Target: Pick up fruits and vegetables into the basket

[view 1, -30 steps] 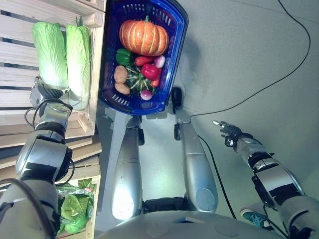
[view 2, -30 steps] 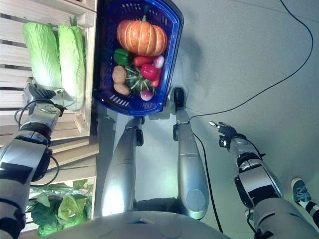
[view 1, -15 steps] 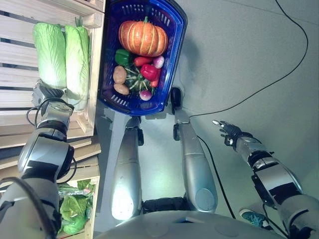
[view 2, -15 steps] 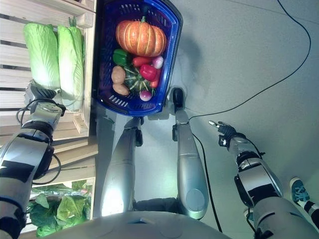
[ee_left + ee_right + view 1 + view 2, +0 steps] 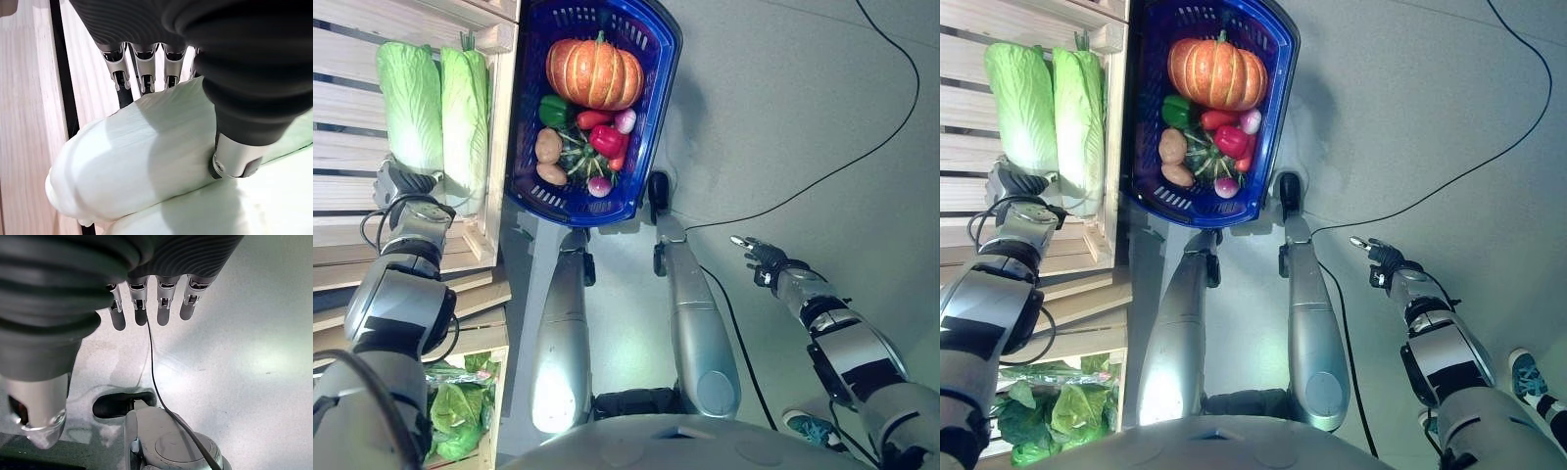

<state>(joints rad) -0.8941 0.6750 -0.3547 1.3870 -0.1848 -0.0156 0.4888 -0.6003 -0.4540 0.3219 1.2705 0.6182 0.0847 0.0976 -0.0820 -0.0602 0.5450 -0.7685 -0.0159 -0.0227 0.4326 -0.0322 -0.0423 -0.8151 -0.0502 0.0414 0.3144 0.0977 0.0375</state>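
Two pale green napa cabbages lie side by side in a wooden crate (image 5: 342, 59) at the left. My left hand (image 5: 399, 183) is at the white stem end of the left cabbage (image 5: 411, 103). Its partly curled fingers (image 5: 145, 73) reach around that cabbage (image 5: 142, 156) and its thumb (image 5: 234, 156) rests on the near side. The right cabbage (image 5: 467, 113) lies against it. The blue basket (image 5: 666, 59) stands on the floor beside the crate, holding a pumpkin (image 5: 595, 73), a green pepper (image 5: 554, 111), red peppers (image 5: 607, 139) and potatoes (image 5: 549, 147). My right hand (image 5: 762, 253) hangs open over the bare floor at the right.
A lower crate with leafy greens (image 5: 460, 411) sits at the bottom left. The crate's wooden side wall (image 5: 497, 147) stands between the cabbages and the basket. A person's shoe (image 5: 1528, 377) shows at the lower right on the grey floor.
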